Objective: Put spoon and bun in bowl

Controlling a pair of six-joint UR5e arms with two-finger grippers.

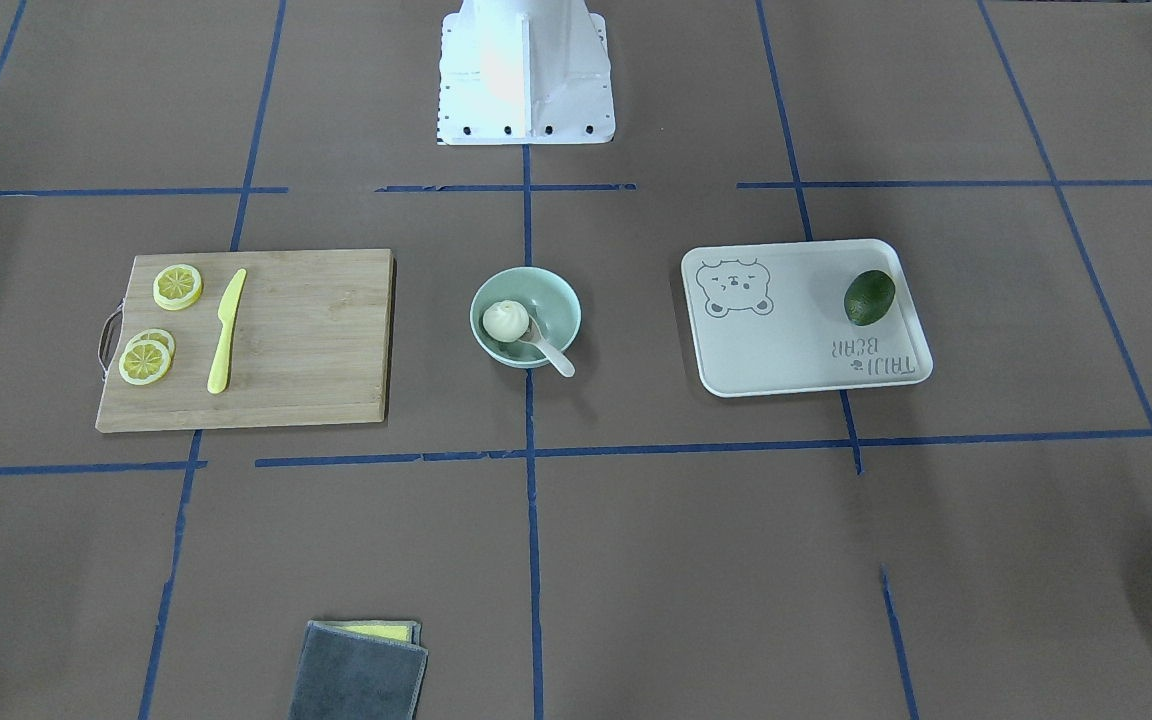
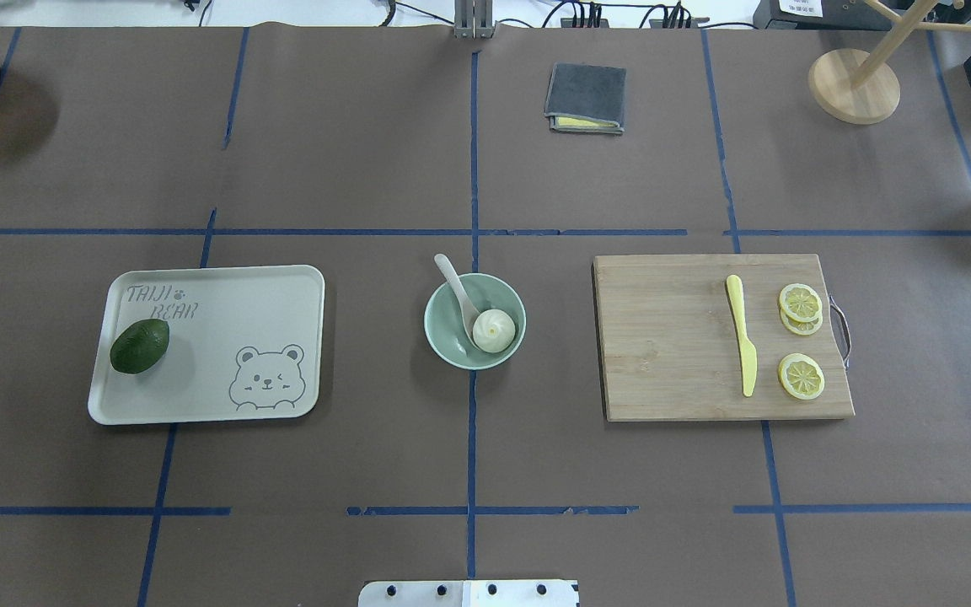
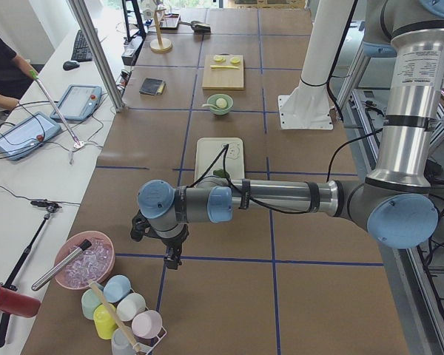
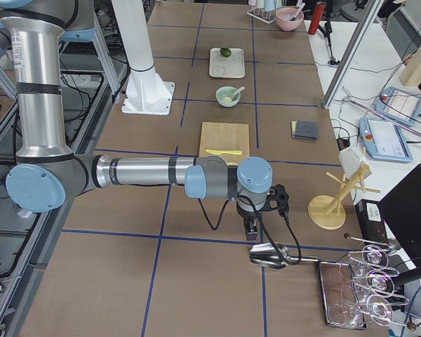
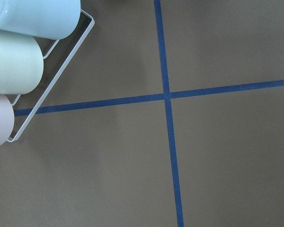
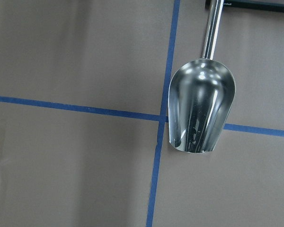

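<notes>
The pale mint-green bowl [image 1: 558,292] stands at the table's middle, also in the overhead view [image 2: 445,344]. The white bun [image 1: 504,321] sits inside it [image 2: 494,330]. The off-white spoon [image 1: 553,352] lies with its scoop in the bowl and its handle over the rim [image 2: 453,280]. My left gripper [image 3: 172,258] hangs over the table's far left end, far from the bowl. My right gripper [image 4: 253,229] hangs over the far right end, above a metal scoop. Both show only in the side views, so I cannot tell whether they are open or shut.
A wooden cutting board [image 2: 671,346] with a yellow knife [image 2: 741,344] and lemon slices [image 2: 801,375] lies right of the bowl. A bear tray [image 2: 224,337] with an avocado [image 2: 139,346] lies left. A grey cloth [image 2: 586,98], a metal scoop [image 6: 201,111] and a cup rack [image 5: 47,80] are nearby.
</notes>
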